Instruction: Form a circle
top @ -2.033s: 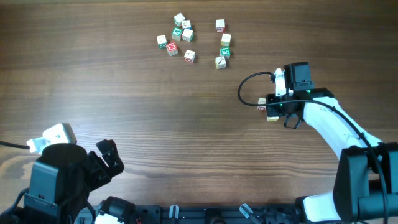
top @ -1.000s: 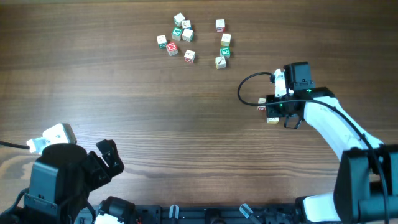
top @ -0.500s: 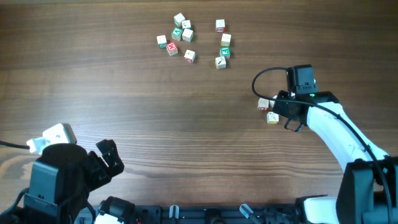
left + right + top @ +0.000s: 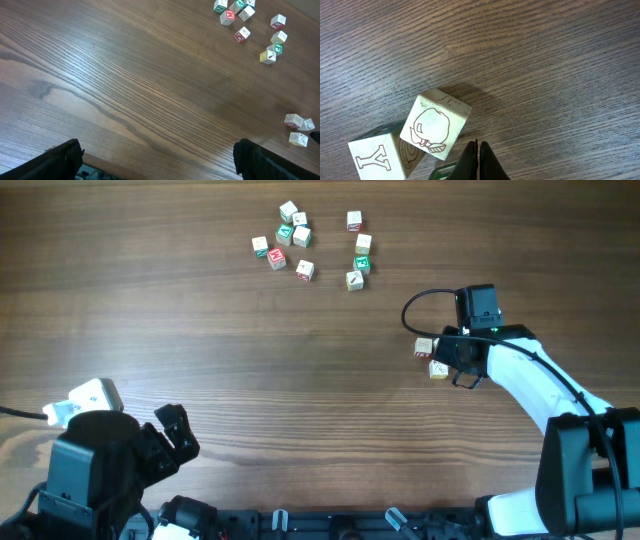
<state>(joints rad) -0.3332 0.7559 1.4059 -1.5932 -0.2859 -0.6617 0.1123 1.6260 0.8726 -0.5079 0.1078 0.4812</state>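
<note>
Jaws of my right gripper (image 4: 478,159) are pressed together, with no gap between the two dark tips and nothing held between them. The circle (image 4: 302,237) is not yet a closed ring. Its small pale cubes with red and green faces lie at the far side of the table (image 4: 180,330), well apart from my tips. They make a tight bunch on the left and a short column of four cubes (image 4: 363,243) on the right, with bare wood between the two parts.

Three stray cubes (image 4: 293,120) lie away from this group, just beside my right gripper. In the right wrist view one of them is the drawing cube (image 4: 436,124), which has a red outline picture on its top face. It sits just above and to the left of my closed tips and is turned at an angle to them. I cannot tell if the tips touch its edge. The Y cube (image 4: 372,156) lies on the far side of it from my tips, and a third cube with a green edge is right by my tips, mostly hidden.

My left gripper (image 4: 157,162) is at the near left part of the table, well apart from every cube. Its fingers (image 4: 62,156) stand spread wide over bare wood and hold nothing.
</note>
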